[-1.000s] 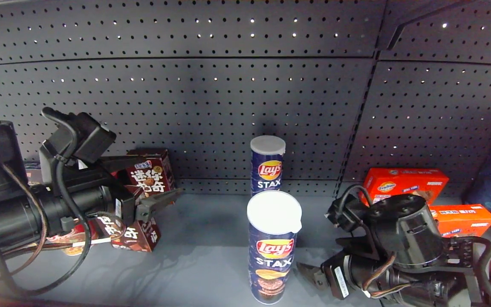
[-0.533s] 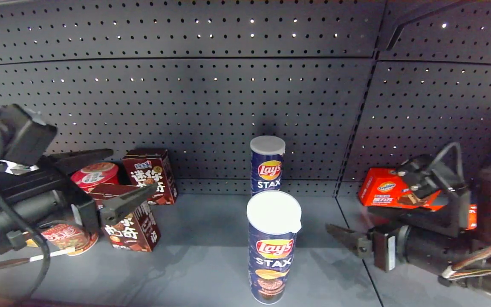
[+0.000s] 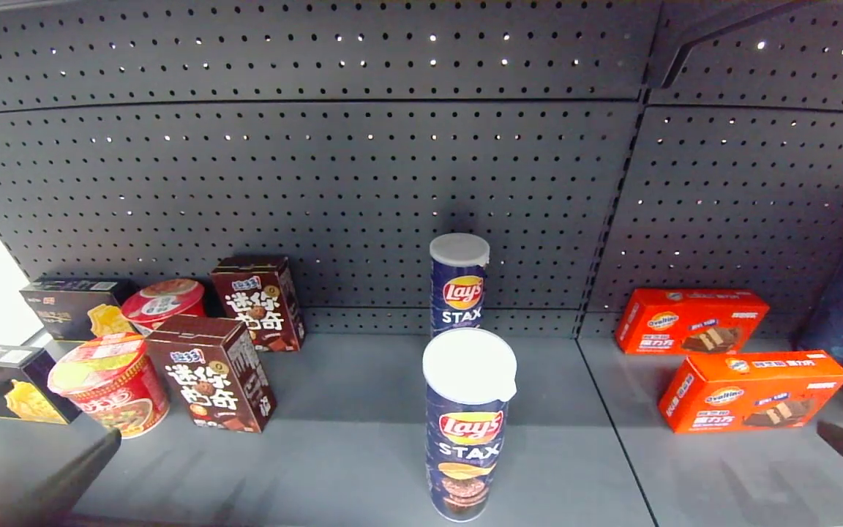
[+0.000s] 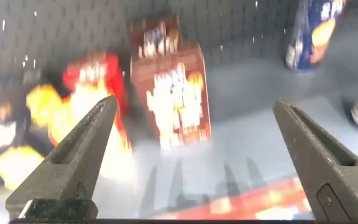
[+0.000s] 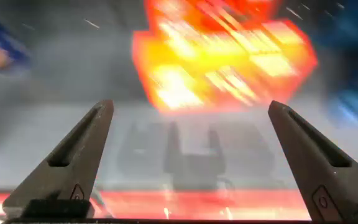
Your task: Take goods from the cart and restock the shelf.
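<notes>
Two empty tools, the left tool [image 4: 194, 101] and right tool [image 5: 190, 104], hang spread before the shelf [image 3: 348, 439]. Turning to the cart, best keep clear of the front chip can [image 3: 469, 432].

The grey shelf [image 3: 363, 446] carries two upright chip cans [image 3: 470, 424] mid-shelf, one behind the other. Brown boxes [image 3: 213, 373], red noodle cups [image 3: 110, 384] and dark boxes [image 3: 70, 307] stand left, and two orange boxes [image 3: 754, 391] lie right.
</notes>
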You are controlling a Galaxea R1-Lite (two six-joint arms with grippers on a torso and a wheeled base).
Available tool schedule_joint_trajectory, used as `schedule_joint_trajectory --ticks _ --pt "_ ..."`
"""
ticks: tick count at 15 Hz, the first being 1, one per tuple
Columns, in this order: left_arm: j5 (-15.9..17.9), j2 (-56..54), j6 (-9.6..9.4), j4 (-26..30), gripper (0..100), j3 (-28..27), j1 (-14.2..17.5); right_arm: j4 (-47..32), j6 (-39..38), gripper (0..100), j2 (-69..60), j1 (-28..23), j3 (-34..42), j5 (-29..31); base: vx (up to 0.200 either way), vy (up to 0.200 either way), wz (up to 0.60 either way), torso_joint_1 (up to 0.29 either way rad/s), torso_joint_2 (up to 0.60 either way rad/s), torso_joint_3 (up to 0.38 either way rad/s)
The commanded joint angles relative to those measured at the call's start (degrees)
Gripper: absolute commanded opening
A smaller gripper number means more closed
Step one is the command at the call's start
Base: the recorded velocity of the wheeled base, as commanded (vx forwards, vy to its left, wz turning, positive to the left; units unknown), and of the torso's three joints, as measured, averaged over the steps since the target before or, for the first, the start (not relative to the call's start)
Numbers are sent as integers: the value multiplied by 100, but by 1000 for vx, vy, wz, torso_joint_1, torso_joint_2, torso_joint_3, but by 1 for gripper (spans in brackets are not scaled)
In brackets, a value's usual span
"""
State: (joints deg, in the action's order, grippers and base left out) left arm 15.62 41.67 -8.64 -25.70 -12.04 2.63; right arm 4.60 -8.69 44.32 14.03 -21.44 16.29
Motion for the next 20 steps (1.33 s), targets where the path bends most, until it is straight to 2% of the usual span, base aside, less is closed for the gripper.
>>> schedule_joint_trajectory --ticks 1,2,4,5,6,7,8,9,10,12,13,15,16,17,19,20 --pt "29 -1671 47 1040 100 352 97 -1057 52 100 -1761 -744 140 419 0 0 0 0 0 0" --pt "3 -2013 47 1462 100 361 79 -1128 122 100 -1998 -955 184 402 0 0 0 0 0 0" --pt "20 -2787 47 2280 100 369 88 -1092 456 100 -2596 -955 554 261 0 0 0 0 0 0" --pt "38 -3428 47 2948 100 378 88 -1084 825 100 -3343 -911 958 -222 0 0 0 0 0 0" --pt "29 -3727 21 3185 100 484 79 -1092 1063 100 -3808 -981 1151 -512 0 0 0 0 0 0" --pt "29 -3727 12 3141 100 598 79 -1075 1098 100 -3923 -1008 1239 -574 0 0 0 0 0 0" --pt "20 -3710 29 2394 100 932 79 -802 1027 100 -3914 -1025 1362 -644 0 0 0 0 0 0" --pt "-32 -3710 21 2042 100 1204 79 -591 1027 100 -3914 -1025 1468 -688 0 0 0 0 0 0" --pt "-191 -3710 38 2209 100 1204 79 -249 1071 100 -3914 -1025 1925 -759 0 0 0 0 0 0" --pt "-234 -3701 319 2236 100 1204 79 -82 1027 100 -3914 -1025 2127 -741 0 0 0 0 0 0" --pt "-234 -3701 645 2236 100 1204 79 -99 1045 100 -3914 -1052 2127 -723 0 0 0 0 0 0" --pt "-401 -3701 943 2271 100 1204 71 -222 1019 100 -4037 -1456 2083 -776 0 0 0 0 0 0" --pt "-683 -3701 996 2271 100 1196 71 -178 940 100 -4099 -1570 2100 -732 0 0 0 0 0 0" --pt "-867 -3701 935 2289 100 1204 71 -170 816 100 -4099 -1544 2100 -679 0 0 0 0 0 0" --pt "-779 -3710 856 2289 100 1204 36 -178 816 100 -4099 -1544 2100 -592 0 0 0 0 0 0" --pt "-516 -3762 864 2280 100 1196 -219 -187 816 100 -4099 -1535 2100 -600 0 0 0 0 0 0"
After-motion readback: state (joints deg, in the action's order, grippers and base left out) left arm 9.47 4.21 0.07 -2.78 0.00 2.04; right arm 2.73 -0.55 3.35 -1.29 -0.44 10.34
